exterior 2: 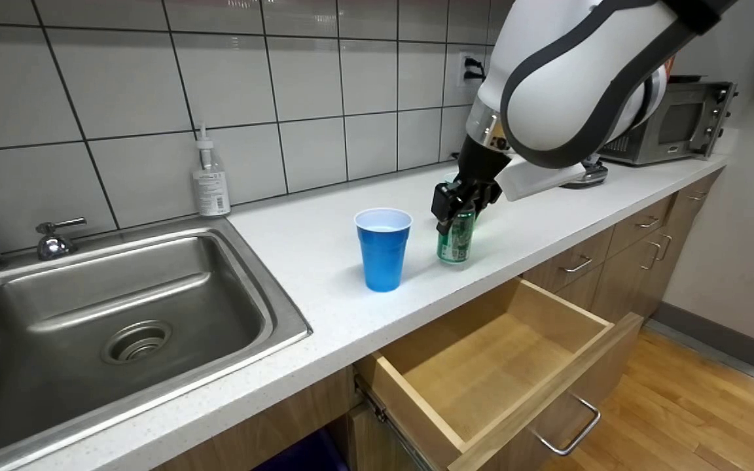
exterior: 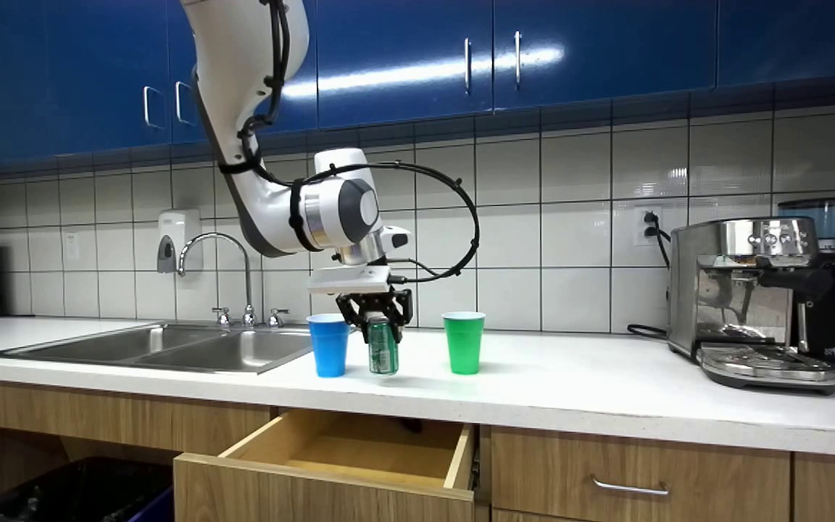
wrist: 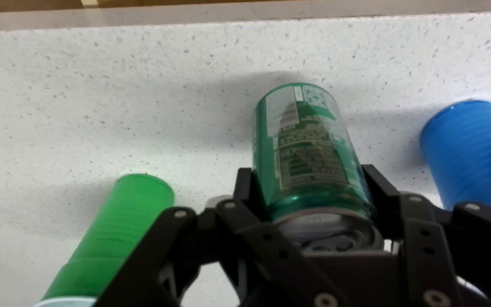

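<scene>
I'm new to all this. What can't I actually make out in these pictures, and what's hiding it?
Fine print on the green can: wrist view, too blurred to read.
Whether it's open: wrist view, the end effector covers part of its lid.
Bottom inside the blue cup: in an exterior view, its near wall hides it.
Inside the green cup: wrist view, the bottom edge cuts off its mouth.

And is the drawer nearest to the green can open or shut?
Open: the drawer stands pulled out, its wooden inside showing in both exterior views.

Steel sink, coffee machine
</scene>
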`<action>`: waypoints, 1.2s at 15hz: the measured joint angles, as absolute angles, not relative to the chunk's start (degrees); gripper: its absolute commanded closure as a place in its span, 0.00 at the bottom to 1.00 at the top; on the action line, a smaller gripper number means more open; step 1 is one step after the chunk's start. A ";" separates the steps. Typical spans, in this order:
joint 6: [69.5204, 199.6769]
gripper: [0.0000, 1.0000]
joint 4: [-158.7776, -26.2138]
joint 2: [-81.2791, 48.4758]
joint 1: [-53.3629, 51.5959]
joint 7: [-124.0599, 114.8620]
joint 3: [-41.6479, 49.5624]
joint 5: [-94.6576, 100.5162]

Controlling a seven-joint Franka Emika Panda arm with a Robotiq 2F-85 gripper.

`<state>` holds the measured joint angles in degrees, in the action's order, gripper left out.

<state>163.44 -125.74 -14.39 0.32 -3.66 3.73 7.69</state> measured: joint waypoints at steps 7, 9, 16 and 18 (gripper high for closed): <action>163.99 0.62 -133.96 -8.30 -0.20 -3.51 3.51 7.72; 164.01 0.62 -135.94 -7.03 -0.56 -3.25 3.29 7.74; 164.02 0.62 -141.24 -4.26 -1.82 -1.76 1.15 7.84; 164.05 0.62 -142.22 -4.25 -1.95 -1.17 0.52 7.81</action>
<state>164.05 -142.22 -4.25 -1.95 -1.17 0.52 7.81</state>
